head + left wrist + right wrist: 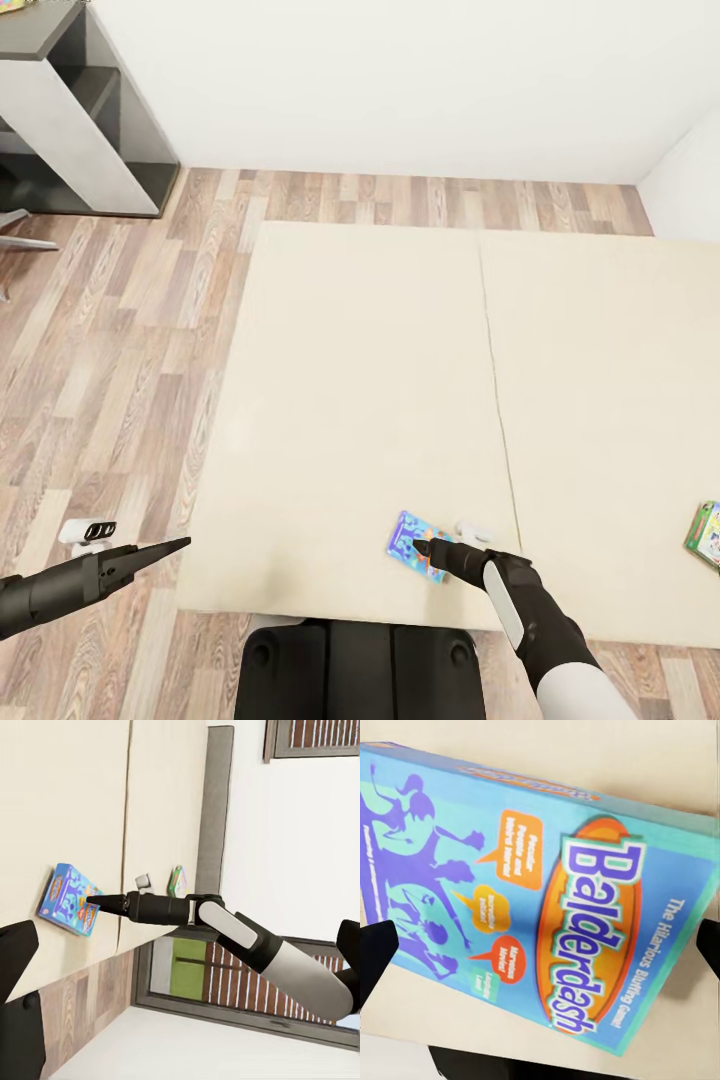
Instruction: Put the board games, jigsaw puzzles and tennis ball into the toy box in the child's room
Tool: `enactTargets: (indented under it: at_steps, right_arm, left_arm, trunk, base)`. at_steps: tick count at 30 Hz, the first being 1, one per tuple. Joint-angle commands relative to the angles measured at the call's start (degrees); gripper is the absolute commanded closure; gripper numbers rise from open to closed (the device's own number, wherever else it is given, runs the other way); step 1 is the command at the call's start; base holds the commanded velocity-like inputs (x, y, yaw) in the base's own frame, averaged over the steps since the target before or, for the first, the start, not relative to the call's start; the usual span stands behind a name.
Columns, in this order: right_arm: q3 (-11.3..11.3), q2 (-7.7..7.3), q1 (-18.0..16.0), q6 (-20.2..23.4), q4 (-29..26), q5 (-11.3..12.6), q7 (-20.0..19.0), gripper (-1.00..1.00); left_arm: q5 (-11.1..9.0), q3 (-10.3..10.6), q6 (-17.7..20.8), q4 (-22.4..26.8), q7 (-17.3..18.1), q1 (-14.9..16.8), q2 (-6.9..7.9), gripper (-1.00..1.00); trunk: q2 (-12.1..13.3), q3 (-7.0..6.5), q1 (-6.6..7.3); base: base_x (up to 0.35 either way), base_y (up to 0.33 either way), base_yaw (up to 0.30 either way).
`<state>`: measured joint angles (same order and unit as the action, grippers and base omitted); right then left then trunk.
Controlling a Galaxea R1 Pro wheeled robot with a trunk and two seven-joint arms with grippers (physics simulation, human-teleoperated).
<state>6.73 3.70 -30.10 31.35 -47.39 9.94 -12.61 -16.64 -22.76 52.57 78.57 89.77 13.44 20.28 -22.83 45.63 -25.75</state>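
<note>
Right hand (425,548) over my blue board game (415,545), fingers spread either side.
It lies near the bed's (380,400) front edge; a green game (706,533) lies well apart; left hand (183,543): grip unclear.

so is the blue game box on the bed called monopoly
No, the blue game box reads Balderdash across its orange oval in the right wrist view.

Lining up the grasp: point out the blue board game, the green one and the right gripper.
blue board game (547,907): right wrist view, printed lid.
green board game (706,534): head view, visible corner at the bed's edge.
right gripper (424,548): head view, fingertips.
</note>
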Motion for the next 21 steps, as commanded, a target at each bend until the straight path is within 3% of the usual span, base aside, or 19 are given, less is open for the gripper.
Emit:
enactTargets:
  at_steps: [1,21]
  right_arm:
    - [0.29,0.07,-0.03,0.38,-0.07,0.10,-0.23,-1.00]
    - [0.29,0.07,-0.01,0.38,-0.07,0.08,-0.23,-1.00]
  left_arm:
    - [0.03,0.00,0.61,0.01,0.23,0.01,0.02,-1.00]
    - [0.03,0.00,0.61,0.01,0.23,0.01,0.02,-1.00]
  trunk:
    - [-0.09,0.02,-0.03]
    - [-0.09,-0.12,-0.03]
  base:
    - [0.000,0.033,-0.111]
    - [0.000,0.082,-0.019]
